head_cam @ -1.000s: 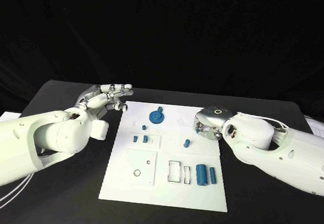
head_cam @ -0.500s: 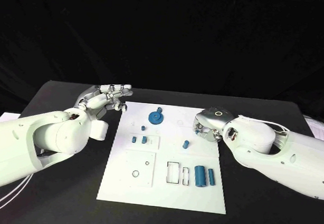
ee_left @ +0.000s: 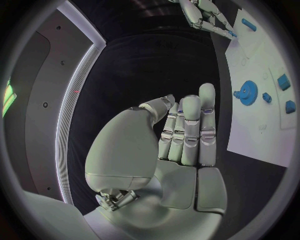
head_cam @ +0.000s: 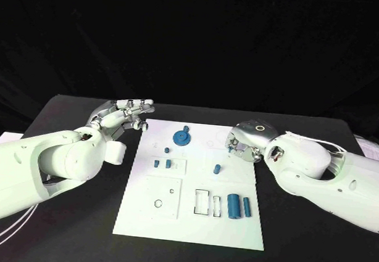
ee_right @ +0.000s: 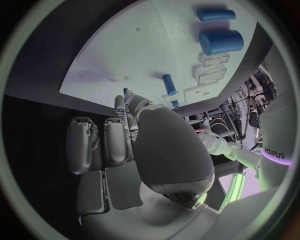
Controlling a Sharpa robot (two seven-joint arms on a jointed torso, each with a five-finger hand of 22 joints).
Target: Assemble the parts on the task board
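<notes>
Black table [head_cam: 73, 232] under white task board [head_cam: 190, 224]; left hand [head_cam: 126, 114] empty, fingers together; right hand [head_cam: 244, 145] state unclear.

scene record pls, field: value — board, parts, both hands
board: white task board mid-table, on black table
gear: blue gear at the board's far end
cylinders: large cylinder and slimmer one lying side by side, near right
small parts: pair left of centre, short peg right of centre
left hand: off the board's far-left corner, fingers together, holds nothing
right hand: over the far-right edge; grasp unclear
</notes>
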